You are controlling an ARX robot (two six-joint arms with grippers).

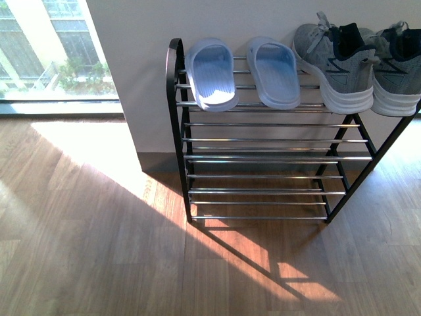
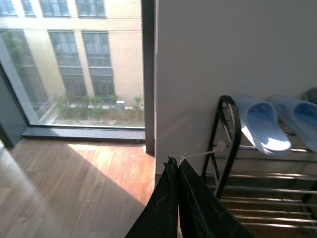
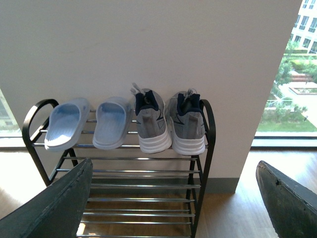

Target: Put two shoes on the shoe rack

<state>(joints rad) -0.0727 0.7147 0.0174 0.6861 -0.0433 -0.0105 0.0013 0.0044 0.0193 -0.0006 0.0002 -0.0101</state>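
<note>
Already both pairs sit on the shoe rack top tier: pale-blue slides on the left, grey knit sneakers on the right, heels overhanging the front bar. Slides look light, stiff, slick; grab by the strap. Sneakers look soft, heavier; pinch the heel collar. No readable branding. Left gripper fingers pressed together, empty; right gripper spread wide, empty.

Slides and sneakers fill the rack's top tier; lower tiers lie bare.
</note>
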